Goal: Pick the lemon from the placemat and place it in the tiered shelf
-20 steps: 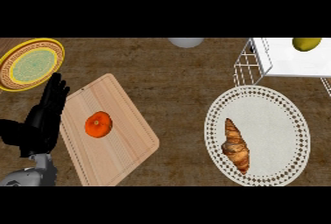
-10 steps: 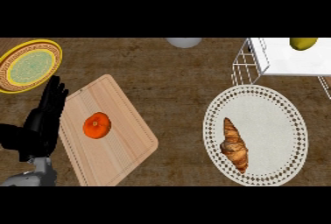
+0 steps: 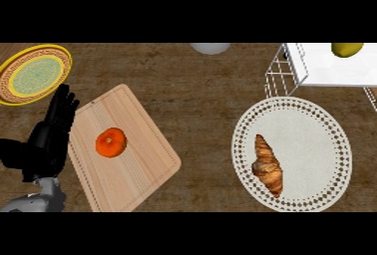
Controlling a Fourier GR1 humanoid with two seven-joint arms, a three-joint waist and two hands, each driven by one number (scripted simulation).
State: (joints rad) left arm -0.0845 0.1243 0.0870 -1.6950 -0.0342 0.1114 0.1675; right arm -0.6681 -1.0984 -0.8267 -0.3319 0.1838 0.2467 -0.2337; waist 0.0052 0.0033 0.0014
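A yellow-green lemon [image 3: 347,49] lies on the white top of the wire tiered shelf [image 3: 324,69] at the upper right. Below the shelf spreads a round white lace-edged placemat [image 3: 305,149] with a brown croissant [image 3: 267,164] on its left part. My left hand [image 3: 50,134] rests open at the left edge, fingers straight and pointing up, beside the cutting board. My right hand does not show.
A wooden cutting board [image 3: 129,169] at the left carries an orange fruit [image 3: 111,142]. A yellow patterned plate [image 3: 33,74] sits at the upper left. A pale rounded object [image 3: 211,48] shows at the top edge, middle.
The left hand has stayed essentially in place. Nothing has moved.
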